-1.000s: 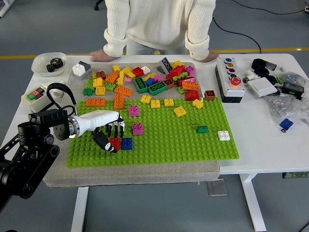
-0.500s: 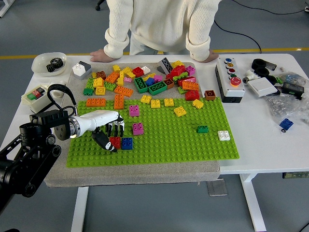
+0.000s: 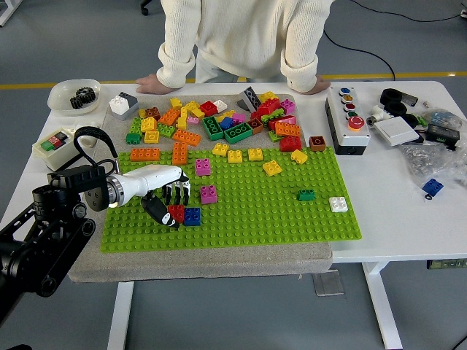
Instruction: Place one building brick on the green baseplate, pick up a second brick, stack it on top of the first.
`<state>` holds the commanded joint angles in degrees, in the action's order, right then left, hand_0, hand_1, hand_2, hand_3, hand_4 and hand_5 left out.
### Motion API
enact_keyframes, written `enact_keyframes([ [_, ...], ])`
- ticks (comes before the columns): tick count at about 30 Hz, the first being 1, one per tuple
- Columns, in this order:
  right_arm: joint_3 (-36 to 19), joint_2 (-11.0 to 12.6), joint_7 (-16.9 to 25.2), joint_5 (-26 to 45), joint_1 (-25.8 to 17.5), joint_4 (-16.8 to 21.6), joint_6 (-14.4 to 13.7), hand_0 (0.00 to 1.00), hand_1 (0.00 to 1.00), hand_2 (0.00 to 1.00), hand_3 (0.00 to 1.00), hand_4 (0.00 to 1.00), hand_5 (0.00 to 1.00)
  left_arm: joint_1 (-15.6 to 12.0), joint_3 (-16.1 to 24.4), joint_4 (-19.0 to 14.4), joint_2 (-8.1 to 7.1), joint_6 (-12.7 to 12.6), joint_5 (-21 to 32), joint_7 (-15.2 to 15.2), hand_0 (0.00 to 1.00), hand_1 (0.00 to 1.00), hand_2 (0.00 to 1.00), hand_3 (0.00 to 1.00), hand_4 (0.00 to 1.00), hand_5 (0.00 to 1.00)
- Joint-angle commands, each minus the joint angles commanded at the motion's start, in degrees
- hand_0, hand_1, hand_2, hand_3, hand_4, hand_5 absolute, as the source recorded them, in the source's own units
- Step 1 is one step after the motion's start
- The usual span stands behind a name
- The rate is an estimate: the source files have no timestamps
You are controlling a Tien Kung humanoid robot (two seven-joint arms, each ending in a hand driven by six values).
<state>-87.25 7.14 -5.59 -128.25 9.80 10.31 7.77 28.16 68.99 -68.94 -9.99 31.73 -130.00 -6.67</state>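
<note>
Loose bricks [image 3: 219,124] lie heaped behind the baseplate [image 3: 255,211] on the table [image 3: 394,219]

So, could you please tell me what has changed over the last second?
Very little: the left hand crept slightly toward the far right, its fingers staying curled on the red brick beside the blue brick on the green baseplate. The loose bricks and the person's hands stayed put.
</note>
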Motion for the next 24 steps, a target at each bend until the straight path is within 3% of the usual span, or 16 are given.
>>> enact_keyframes([
  [22, 0.26, -0.03, 0.03, -0.04, -0.06, 0.0, 0.05, 0.74, 0.643, 0.715, 0.599, 0.822, 0.413, -0.01, -0.78, -0.04, -0.12, 0.08, 0.0, -0.03, 0.407, 0.344, 0.361, 0.42, 0.906, 0.002],
  [24, 0.24, -0.03, 0.03, -0.07, -0.06, 0.0, 0.05, 0.74, 0.643, 0.714, 0.599, 0.821, 0.412, 0.01, -0.75, -0.03, -0.13, 0.13, 0.0, -0.03, 0.43, 0.36, 0.38, 0.455, 0.925, 0.002],
])
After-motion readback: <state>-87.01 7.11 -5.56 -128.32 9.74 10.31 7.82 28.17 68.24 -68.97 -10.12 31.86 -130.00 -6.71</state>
